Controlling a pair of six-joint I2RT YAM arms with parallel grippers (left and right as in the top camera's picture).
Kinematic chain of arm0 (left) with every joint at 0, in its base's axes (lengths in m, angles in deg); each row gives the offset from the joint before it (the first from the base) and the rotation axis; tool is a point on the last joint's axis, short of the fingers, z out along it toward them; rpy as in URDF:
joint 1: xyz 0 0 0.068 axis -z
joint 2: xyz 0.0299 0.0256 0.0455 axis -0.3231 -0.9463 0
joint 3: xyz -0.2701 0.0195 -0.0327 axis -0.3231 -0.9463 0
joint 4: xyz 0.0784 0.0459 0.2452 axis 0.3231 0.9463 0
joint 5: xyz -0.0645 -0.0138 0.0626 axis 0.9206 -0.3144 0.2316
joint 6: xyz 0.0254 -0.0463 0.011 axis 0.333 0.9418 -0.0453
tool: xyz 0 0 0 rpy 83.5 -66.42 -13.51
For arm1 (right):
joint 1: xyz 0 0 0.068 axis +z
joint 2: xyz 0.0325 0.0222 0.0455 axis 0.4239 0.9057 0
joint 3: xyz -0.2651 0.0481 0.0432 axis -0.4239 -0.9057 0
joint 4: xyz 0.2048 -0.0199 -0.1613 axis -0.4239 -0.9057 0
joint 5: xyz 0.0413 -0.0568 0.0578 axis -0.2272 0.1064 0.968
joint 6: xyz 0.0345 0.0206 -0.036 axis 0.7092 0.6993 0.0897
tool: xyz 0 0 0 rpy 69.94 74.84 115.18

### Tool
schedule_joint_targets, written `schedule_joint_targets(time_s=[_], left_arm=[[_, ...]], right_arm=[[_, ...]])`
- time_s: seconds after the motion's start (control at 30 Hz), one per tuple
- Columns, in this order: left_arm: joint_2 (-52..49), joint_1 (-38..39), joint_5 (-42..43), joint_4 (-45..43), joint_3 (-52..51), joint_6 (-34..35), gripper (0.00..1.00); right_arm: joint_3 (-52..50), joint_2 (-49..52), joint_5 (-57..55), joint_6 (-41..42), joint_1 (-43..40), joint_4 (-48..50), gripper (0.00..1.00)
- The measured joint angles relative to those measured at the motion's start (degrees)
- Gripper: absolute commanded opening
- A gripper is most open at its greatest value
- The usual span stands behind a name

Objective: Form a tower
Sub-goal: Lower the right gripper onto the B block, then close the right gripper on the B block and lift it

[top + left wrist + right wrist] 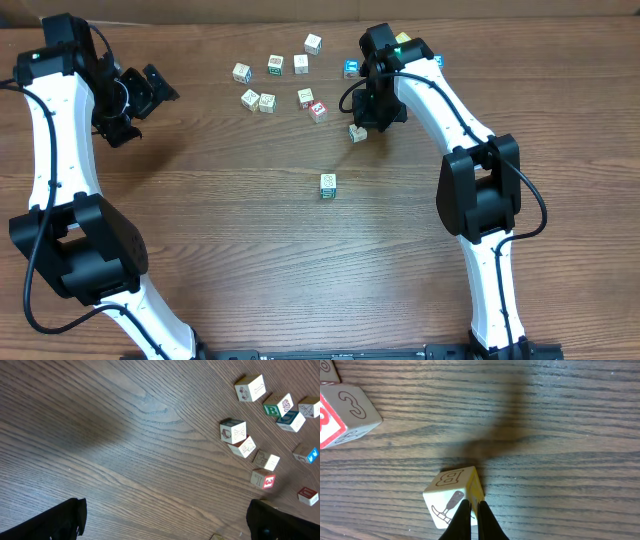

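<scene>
Tower [328, 185]: stands alone near the middle of the counter [250, 260], green print low on its side; how many cubes it has cannot be told from above.
Right pincer [474, 510]: clenched, tips against the edge of the B cube [451, 491], beyond the tower.
Left pincer [165, 512]: released, spread wide over bare wood at the left.
Loose cubes [275, 65]: scattered along the far side.
</scene>
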Motion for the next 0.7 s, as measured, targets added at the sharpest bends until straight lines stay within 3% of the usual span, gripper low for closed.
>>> schedule_joint_targets(time_s=[0.4,0.7], left_arm=[[0.0,0.0,0.0,0.0,0.0,0.0,1.0],[0.0,0.0,0.0,0.0,0.0,0.0,1.0]], right_arm=[[0.0,0.2,-5.9,0.0,-0.5,-2.0,0.04],[0.6,0.3,0.8,-0.3,-2.0,-3.5,0.05]])
